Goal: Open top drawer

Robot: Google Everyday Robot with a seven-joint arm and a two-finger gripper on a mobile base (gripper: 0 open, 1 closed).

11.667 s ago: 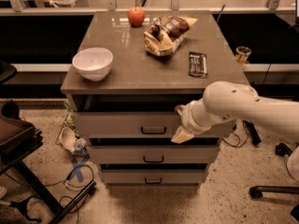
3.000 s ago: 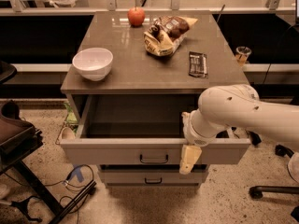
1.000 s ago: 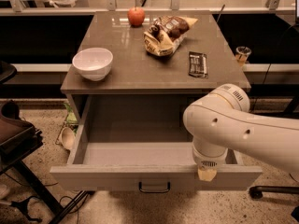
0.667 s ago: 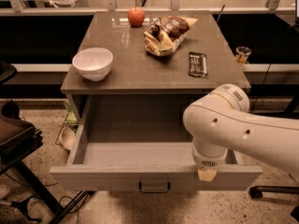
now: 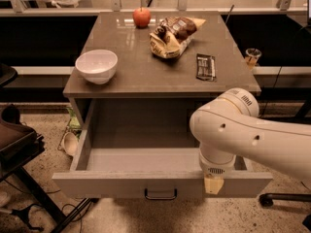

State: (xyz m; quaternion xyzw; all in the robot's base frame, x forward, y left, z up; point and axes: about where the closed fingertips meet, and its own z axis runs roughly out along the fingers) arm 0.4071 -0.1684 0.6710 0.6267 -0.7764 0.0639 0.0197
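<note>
The top drawer [image 5: 121, 183] of the grey cabinet stands pulled far out toward me. Its grey front carries a small dark bar handle [image 5: 160, 196] at the centre, and its plain grey box looks empty. The gripper [image 5: 214, 184] hangs down from the white arm at the right part of the drawer's front edge, to the right of the handle. Only a tan tip shows against the drawer front. The two lower drawers are hidden under the open one.
On the cabinet top [image 5: 141, 74] sit a white bowl [image 5: 96, 66], a red apple [image 5: 142, 17], a snack bag [image 5: 172, 35] and a dark bar wrapper [image 5: 205, 66]. A dark chair [image 5: 17, 144] stands at left. A chair base [image 5: 277, 198] is at right.
Since the oldest frame the top drawer has come from slightly open to fully pulled out, the arm moving toward me with it. Over the last second nothing has visibly moved.
</note>
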